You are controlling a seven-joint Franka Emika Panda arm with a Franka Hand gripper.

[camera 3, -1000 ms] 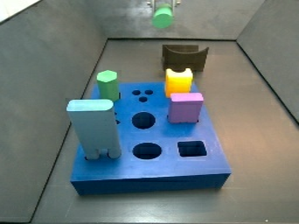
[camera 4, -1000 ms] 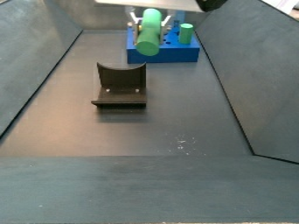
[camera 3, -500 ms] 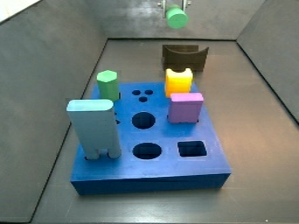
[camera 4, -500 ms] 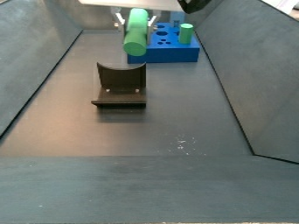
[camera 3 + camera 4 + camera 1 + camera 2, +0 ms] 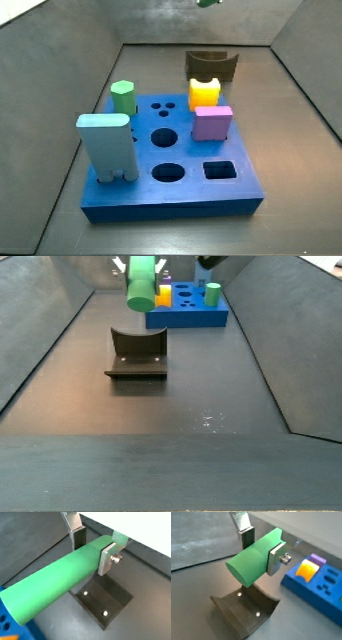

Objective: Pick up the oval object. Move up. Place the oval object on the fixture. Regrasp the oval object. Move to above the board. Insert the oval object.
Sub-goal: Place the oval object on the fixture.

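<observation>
Green oval object (image 5: pixel 57 582) in hand (image 5: pixel 92 547), high above fixture (image 5: pixel 136 353)

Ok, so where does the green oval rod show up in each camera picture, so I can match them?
Wrist view: the oval object runs diagonally, clamped in the claw.
Wrist view: its oval end faces the camera, above the fixture.
Side view: only a green sliver at the top edge.
Side view: upper middle, above the fixture.
Shared landmark: the fixture.

pincer (image 5: pixel 91 545) | raised high | plates clamped on oval object (image 5: pixel 60 584)
</observation>
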